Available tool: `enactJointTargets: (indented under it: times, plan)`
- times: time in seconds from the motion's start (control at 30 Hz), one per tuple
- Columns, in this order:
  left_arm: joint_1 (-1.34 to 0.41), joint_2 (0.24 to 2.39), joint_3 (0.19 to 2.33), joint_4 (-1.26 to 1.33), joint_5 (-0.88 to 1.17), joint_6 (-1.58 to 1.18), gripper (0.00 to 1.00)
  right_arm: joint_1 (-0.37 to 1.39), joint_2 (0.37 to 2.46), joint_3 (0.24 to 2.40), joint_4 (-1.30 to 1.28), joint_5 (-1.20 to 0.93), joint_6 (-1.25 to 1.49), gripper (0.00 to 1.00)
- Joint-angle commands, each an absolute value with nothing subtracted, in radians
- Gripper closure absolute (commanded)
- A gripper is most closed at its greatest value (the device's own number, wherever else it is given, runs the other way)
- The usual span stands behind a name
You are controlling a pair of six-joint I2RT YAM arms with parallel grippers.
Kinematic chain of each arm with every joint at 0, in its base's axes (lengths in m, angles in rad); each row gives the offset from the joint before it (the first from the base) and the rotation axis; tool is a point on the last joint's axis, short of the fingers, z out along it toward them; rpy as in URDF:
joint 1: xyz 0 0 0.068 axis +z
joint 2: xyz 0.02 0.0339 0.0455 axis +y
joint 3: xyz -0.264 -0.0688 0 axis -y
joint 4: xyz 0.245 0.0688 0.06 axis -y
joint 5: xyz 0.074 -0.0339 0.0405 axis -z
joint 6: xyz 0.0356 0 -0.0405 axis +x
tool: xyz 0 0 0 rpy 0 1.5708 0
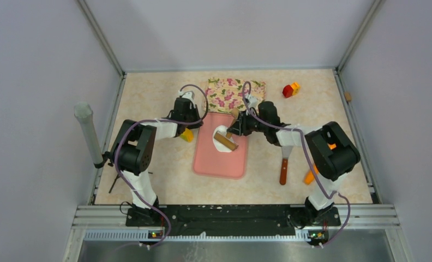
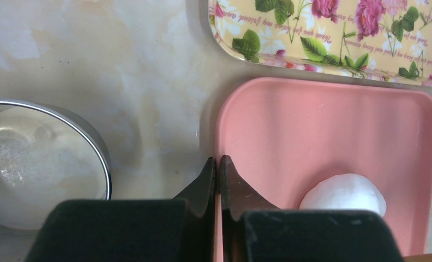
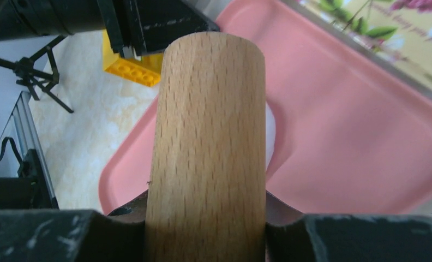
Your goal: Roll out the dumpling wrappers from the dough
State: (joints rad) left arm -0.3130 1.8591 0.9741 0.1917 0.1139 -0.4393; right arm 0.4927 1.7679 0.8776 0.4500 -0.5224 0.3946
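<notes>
A soft white lump of dough lies on the upper half of the pink mat. A wooden rolling pin lies across the dough, and my right gripper is shut on its handle. Only a white sliver of dough shows beside the pin in the right wrist view. My left gripper is shut with nothing in it, low over the mat's left edge, with the dough to its right. No dumpling wrappers are in view.
A floral tray lies behind the mat. A metal ring stands on the table left of the left gripper. A yellow block sits by the left arm. A spatula, an orange object and a red-yellow block are to the right.
</notes>
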Motion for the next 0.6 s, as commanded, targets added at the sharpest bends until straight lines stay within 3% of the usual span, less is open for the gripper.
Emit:
enactJointTargets:
  times: [0.0, 0.57]
  plan:
    - [-0.305, 1.87, 0.936, 0.091, 0.074, -0.416, 1.0, 0.51, 1.786, 0.853, 0.458, -0.518, 0.333, 1.0]
    - [-0.305, 1.867, 0.934, 0.092, 0.077, -0.416, 1.0, 0.592, 1.796, 0.817, 0.39, -0.532, 0.265, 1.0]
